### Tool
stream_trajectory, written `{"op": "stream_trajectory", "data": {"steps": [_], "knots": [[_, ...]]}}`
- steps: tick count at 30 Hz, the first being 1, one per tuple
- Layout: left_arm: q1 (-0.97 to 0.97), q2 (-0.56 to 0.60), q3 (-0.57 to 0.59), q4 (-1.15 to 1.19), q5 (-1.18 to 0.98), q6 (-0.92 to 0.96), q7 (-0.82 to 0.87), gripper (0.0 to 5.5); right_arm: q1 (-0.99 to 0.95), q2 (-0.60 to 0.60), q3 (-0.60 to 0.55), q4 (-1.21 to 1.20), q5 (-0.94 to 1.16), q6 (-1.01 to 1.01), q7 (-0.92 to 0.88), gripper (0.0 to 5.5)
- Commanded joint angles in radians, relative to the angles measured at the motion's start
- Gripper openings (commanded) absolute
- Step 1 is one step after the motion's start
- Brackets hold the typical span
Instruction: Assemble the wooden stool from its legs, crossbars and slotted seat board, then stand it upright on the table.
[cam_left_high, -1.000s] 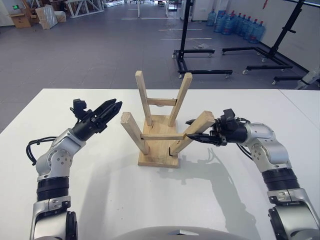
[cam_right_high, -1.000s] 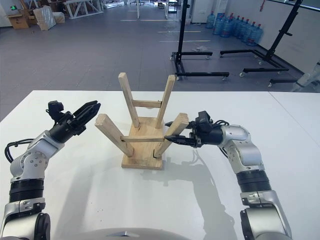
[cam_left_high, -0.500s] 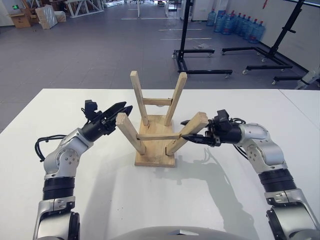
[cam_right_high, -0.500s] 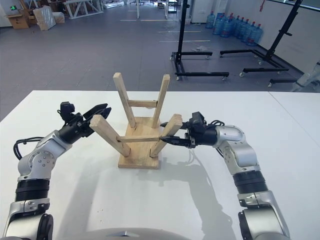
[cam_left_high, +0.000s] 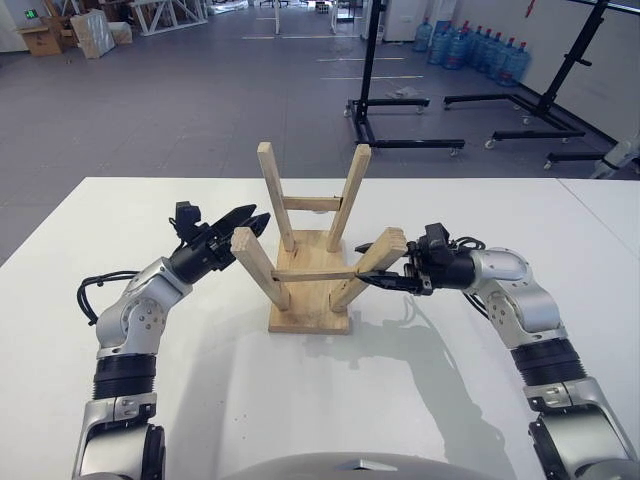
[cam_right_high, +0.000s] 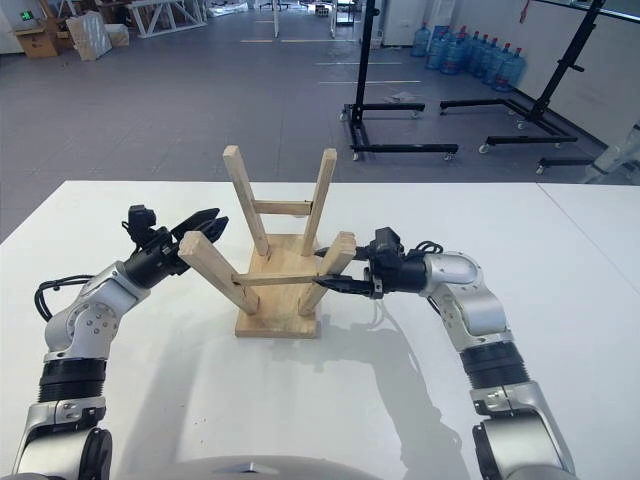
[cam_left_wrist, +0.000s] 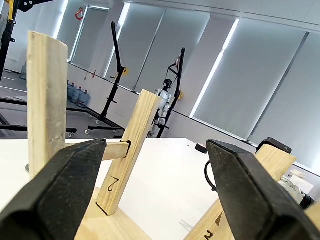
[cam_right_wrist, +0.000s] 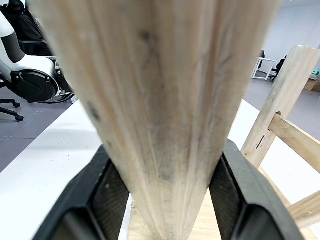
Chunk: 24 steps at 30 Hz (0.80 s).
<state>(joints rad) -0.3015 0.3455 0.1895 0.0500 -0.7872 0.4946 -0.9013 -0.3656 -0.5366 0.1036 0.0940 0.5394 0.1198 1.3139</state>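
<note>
I'm clamping the right gripper on the upturned stool's right leg. The left gripper is hanging wide open beside the left leg.

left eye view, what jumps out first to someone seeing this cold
An upside-down stool sits on the white table, four legs pointing up. The right end effector is clamped on its near right leg; the left end effector gapes open by the near left leg.

There is room to come in over the table from either side, but legs and crossbars fence the seat board.
</note>
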Motion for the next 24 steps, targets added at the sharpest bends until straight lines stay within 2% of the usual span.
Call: {"op": "stream_trajectory", "data": {"steps": [1,9,14,17,20,24], "knots": [[0.000,-0.019,-0.062,-0.032,0.020,0.014,-0.018,3.67,0.017,0.004,0.043,0.027,-0.071,0.022,-0.021,2.46],[-0.009,0.009,-0.018,-0.003,0.021,-0.002,-0.016,3.67,0.069,-0.031,-0.036,-0.012,-0.056,0.044,-0.051,3.83],[0.027,0.078,0.041,-0.001,0.050,-0.021,-0.014,3.67,0.155,-0.069,-0.062,-0.089,-0.040,0.081,-0.039,3.90],[0.096,0.192,-0.018,0.031,0.199,-0.057,-0.035,3.67,0.253,-0.077,-0.043,-0.152,-0.054,0.102,-0.058,3.90],[0.177,0.319,-0.145,0.081,0.409,-0.138,-0.078,3.67,0.345,-0.097,-0.019,-0.182,-0.105,0.100,-0.086,3.90],[0.236,0.359,-0.264,0.114,0.552,-0.226,-0.115,3.67,0.371,-0.119,-0.084,-0.169,-0.095,0.103,-0.120,3.90]]}}
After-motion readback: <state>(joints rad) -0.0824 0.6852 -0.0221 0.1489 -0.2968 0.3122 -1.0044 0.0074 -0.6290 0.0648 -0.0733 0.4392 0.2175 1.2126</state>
